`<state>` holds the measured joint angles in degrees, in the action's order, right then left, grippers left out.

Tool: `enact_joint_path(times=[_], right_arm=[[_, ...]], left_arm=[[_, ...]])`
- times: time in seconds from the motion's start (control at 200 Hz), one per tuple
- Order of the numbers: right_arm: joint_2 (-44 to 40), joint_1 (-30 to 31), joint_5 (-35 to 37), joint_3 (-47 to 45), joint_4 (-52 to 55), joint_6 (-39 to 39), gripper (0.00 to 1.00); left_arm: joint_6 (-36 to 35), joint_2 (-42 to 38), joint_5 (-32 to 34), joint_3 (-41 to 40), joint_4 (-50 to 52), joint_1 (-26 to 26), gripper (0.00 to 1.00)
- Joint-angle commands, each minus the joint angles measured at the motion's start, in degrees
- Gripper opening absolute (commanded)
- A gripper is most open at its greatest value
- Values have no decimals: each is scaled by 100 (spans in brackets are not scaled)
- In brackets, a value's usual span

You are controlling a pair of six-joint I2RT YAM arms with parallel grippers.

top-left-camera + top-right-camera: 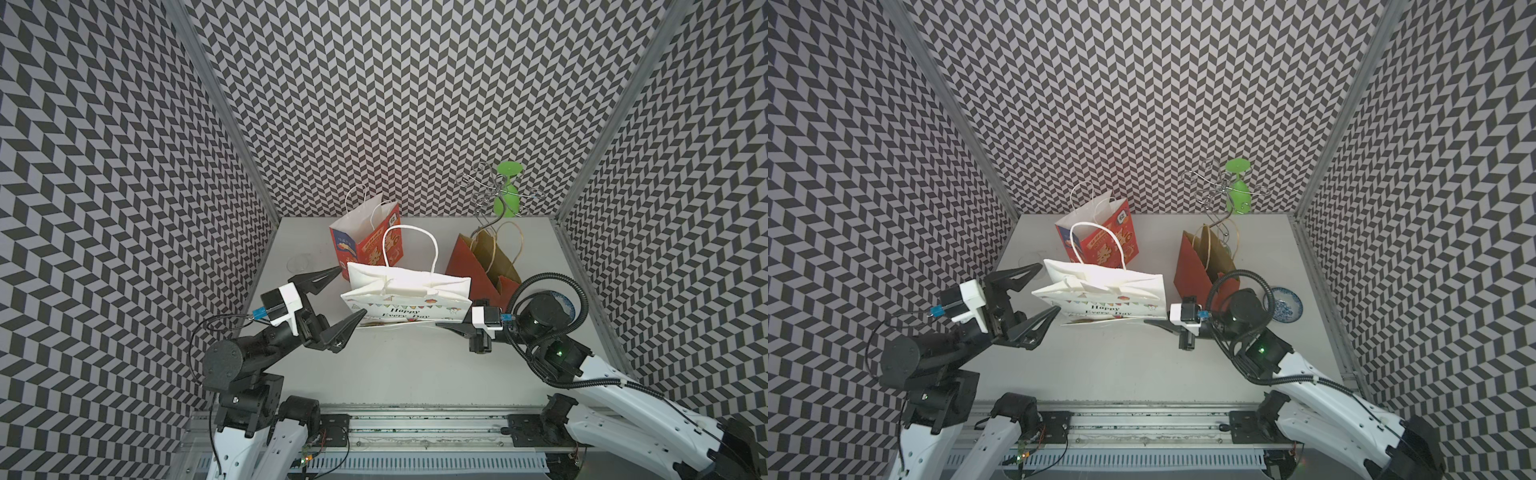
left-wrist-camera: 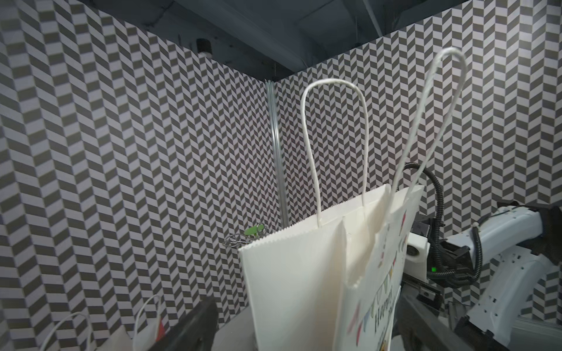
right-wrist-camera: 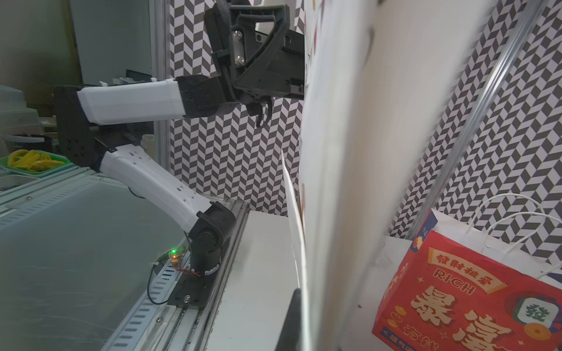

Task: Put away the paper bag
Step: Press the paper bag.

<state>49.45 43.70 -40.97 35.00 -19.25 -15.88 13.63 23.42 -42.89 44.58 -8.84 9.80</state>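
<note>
left gripper (image 1: 351,291): jaws spread wide at white bag (image 1: 409,286) end
right gripper (image 1: 442,324): clamped on bag's lower edge
step: likely flattening; hold clamp firm, squeeze sides in gently

1. Noted bare front of table (image 1: 407,365): open approach to white paper bag (image 1: 409,291) from the near side.
2. Behind: red printed bag (image 1: 365,243) just beside, red-brown kraft bag (image 1: 478,266) near; gap between them.
3. Back right: green goblet (image 1: 507,201) raised above table level.

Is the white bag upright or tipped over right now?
Upright: the white bag shows its mouth facing up in both top views, with its sides creased inward.
</note>
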Motion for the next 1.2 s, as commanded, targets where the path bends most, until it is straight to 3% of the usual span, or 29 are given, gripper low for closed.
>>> enact_joint_path(times=[0.0, 0.13, 0.26, 0.551, 0.741, 0.901, 1.042, 1.197], right_arm=[[-185, 24, 575, 232, -92, 62, 0], [-216, 24, 1254, 437, 41, 110, 0], [-199, 24, 1416, 569, 70, 47, 0], [-228, 28, -369, 534, 139, 8, 0], [-62, 28, -880, 537, 322, 135, 0], [53, 29, -928, 521, 228, 480, 0], [166, 24, -970, 510, 61, 809, 0], [264, 24, -916, 517, 160, 1026, 0]], left_arm=[[-524, -342, 1280, -138, 535, 31, 94], [-835, -682, 1436, -378, 945, 32, 94], [-1096, -634, 1003, -519, 1531, 30, 93], [-1007, -151, -864, -1150, 928, 33, 94], [-196, 172, -2554, -1391, -278, 31, 90], [376, 189, -2922, -1432, -965, 38, 72], [830, 288, -2860, -1570, -1378, 122, 47], [1303, 523, -2473, -1687, -1557, 222, 0]])
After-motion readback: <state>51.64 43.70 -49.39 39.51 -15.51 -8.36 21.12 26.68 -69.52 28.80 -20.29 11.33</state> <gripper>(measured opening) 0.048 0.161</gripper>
